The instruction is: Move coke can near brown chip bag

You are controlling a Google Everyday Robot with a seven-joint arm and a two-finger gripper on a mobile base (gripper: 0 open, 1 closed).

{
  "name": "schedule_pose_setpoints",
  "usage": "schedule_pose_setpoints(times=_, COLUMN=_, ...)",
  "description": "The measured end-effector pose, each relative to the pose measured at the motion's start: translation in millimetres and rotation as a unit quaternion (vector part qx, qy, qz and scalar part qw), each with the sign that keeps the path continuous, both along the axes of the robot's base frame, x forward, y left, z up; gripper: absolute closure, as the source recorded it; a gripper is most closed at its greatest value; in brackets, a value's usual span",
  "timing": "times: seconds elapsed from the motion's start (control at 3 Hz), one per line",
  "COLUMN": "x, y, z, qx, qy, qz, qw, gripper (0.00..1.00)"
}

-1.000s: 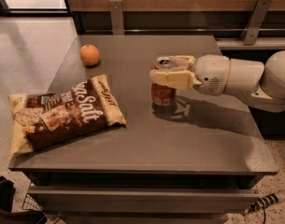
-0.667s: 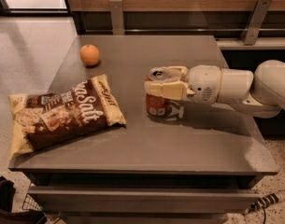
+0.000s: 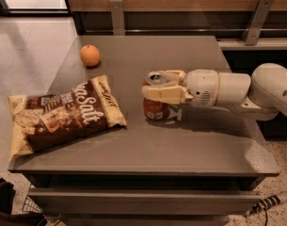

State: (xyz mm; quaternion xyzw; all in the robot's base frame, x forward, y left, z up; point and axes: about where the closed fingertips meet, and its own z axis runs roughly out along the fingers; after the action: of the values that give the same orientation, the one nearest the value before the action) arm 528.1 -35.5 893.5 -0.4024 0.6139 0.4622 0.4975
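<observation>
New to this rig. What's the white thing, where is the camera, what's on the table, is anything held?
The white thing is a robot arm reaching in from the picture's right. Its tip is a two-finger gripper, opening around the coke can near the middle of the grey table. One camera looks down on the table from its front. Left of the can lies the brown chip bag, flat, not touching it. An orange sits at the far left.

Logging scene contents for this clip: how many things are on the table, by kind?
Cans: 1, the coke can, in the opening gripper mid-table.
Bags: 1, the brown chip bag.
Fruit: 1, the orange.
Total: 3
</observation>
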Motion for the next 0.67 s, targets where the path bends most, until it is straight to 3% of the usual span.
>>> schedule_pose_setpoints(times=0.67, x=-0.4, y=1.6, z=2.3, qx=0.0, qy=0.0, qz=0.002, qw=1.0, gripper=0.2)
